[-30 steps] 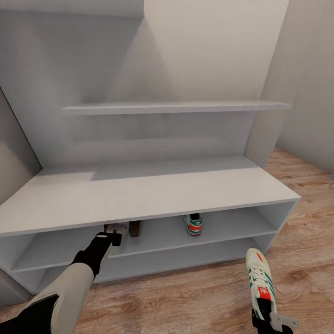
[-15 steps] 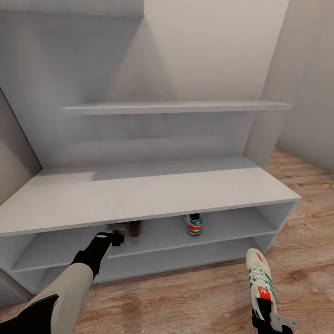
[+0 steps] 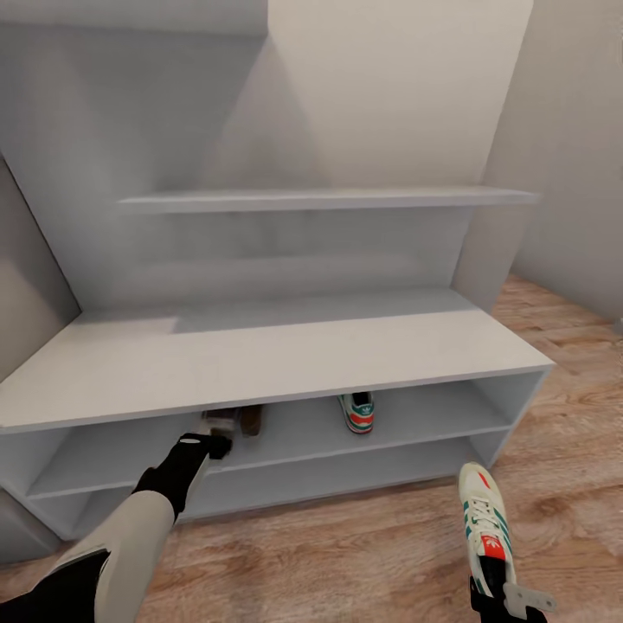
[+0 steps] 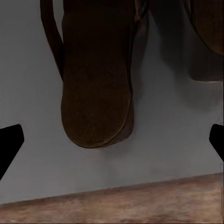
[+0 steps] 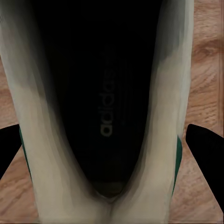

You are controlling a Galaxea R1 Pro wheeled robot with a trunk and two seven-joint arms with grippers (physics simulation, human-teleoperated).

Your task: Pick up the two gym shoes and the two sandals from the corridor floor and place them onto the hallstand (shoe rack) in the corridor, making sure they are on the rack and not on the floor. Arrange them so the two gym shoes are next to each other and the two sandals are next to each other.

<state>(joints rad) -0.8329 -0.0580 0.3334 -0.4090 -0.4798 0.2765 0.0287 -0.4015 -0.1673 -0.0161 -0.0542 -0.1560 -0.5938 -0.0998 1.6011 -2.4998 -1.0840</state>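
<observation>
- The rack (image 3: 285,359) sits against the wall, low and wide, flat top with two open tiers under it, and a wall shelf (image 3: 329,199) higher up.
- Left hand (image 3: 218,426) is reaching into the upper tier, left of middle. In the left wrist view its two dark fingertips (image 4: 9,144) stand wide apart, so it's released, nothing between them.
- Both sandals are on that upper tier, side by side: one sandal (image 4: 95,74) lies straight ahead of the left hand, the second sandal (image 4: 207,32) is just beside it at the edge of that view. In the head view you mostly just catch a brown bit (image 3: 251,420) under the top board.
- One sneaker (image 3: 358,412) is on the same tier, right of the sandals with a gap between, heel facing out.
- The other sneaker (image 3: 486,525) is out near the right end of the rack, over the floor (image 3: 363,554).
- Right hand (image 3: 506,601) is at that sneaker's heel. Right wrist view looks straight into the shoe opening (image 5: 105,93) with a fingertip (image 5: 207,142) showing on either side, so it's grasping the shoe at the heel.
</observation>
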